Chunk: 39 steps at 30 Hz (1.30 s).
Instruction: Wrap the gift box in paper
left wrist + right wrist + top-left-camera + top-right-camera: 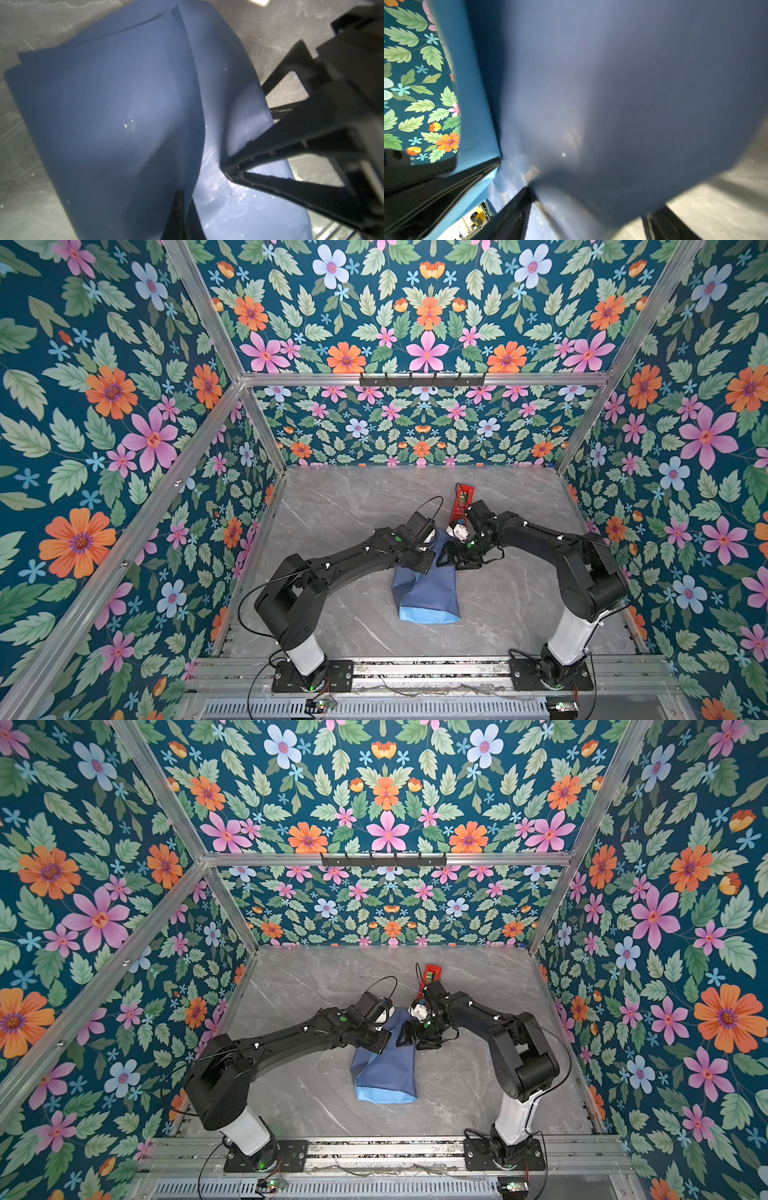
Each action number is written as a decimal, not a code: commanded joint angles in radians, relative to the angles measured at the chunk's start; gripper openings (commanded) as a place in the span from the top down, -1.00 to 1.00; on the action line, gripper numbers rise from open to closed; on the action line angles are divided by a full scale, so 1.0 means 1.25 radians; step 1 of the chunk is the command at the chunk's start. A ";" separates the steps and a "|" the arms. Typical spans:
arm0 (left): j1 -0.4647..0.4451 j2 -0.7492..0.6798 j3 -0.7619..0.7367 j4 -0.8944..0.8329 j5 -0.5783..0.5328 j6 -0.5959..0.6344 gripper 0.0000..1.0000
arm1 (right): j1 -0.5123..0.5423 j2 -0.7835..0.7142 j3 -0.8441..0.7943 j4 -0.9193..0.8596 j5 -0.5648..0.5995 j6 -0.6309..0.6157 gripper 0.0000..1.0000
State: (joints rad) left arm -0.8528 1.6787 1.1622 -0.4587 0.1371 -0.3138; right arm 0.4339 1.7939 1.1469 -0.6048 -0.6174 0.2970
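3 floral walls (124, 414) enclose a grey marble tabletop (332, 531). On it, 2 black arms, left (332, 564) and right (540, 535), bend in toward the middle. Between them lies the paper (428, 593), a bulging bundle with its slate-blue face up and a light-blue band along the near edge. Its far end is raised up between the 2 wrists (the gift box itself does not show in any view). The left gripper (179, 199) is fully closed, pinching a raised fold of the paper. The right gripper (455, 559) has its jaws spread wide. In the left wrist view 1 fingertip touches the sheet, and the paper's edge is clamped between the jaws. Behind the right wrist stands a red tape dispenser (462, 499).
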 commanded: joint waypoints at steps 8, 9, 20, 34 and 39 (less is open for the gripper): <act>-0.002 0.001 -0.034 -0.006 -0.006 -0.025 1.00 | -0.001 -0.033 -0.002 -0.046 0.025 0.028 -0.61; -0.002 -0.001 -0.036 -0.006 -0.008 -0.027 1.00 | -0.003 -0.038 -0.005 -0.047 0.022 0.030 -0.62; -0.002 -0.008 -0.038 -0.005 -0.009 -0.031 1.00 | -0.018 -0.073 -0.072 -0.028 0.044 0.048 -0.62; -0.037 0.011 0.040 0.011 0.009 -0.070 1.00 | -0.018 -0.063 -0.095 -0.029 0.087 0.043 -0.59; -0.040 0.039 0.052 0.034 0.009 -0.118 1.00 | -0.017 -0.062 -0.102 -0.019 0.085 0.048 -0.59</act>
State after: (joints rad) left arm -0.9012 1.7187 1.2205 -0.4263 0.1497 -0.4206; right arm 0.4088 1.7042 1.0328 -0.5797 -0.6250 0.3489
